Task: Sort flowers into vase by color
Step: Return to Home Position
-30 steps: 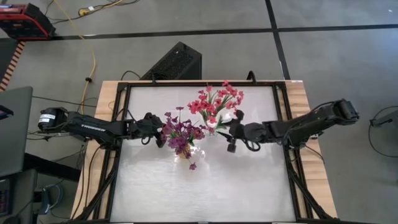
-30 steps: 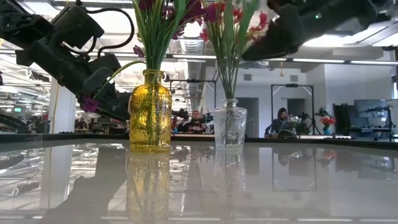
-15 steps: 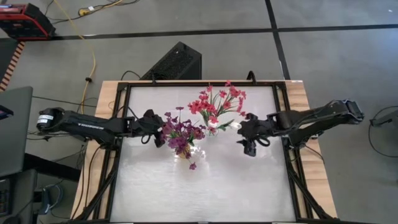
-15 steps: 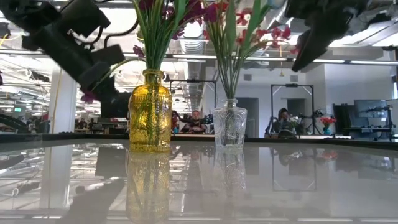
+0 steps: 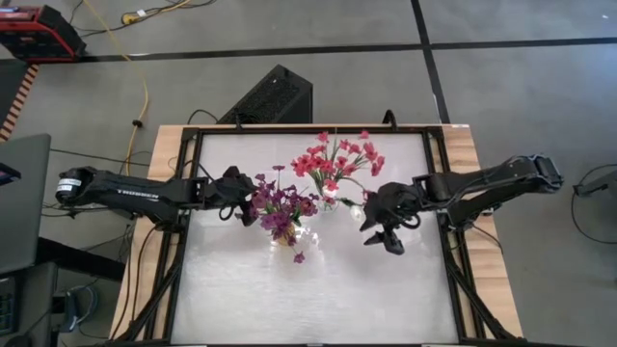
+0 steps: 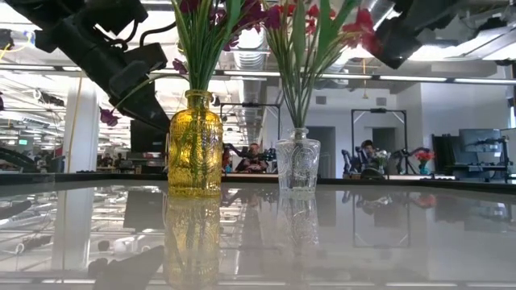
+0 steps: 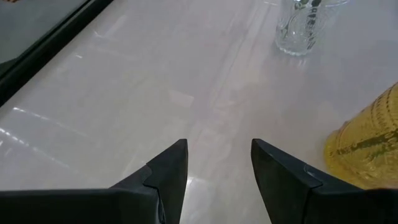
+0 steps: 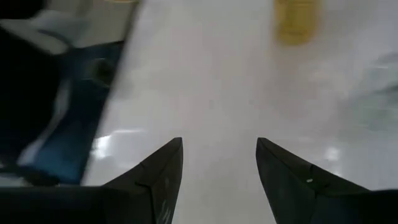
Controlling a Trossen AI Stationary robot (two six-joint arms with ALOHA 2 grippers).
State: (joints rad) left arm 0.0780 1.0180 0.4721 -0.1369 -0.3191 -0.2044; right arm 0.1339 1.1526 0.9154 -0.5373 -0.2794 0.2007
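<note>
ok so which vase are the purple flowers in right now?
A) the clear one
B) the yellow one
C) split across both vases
B: the purple flowers stand in the yellow vase, while the clear vase beside it holds the red-pink flowers.

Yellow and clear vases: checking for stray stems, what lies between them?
Only bare table between the yellow vase and the clear vase, shown in the low view.
</note>
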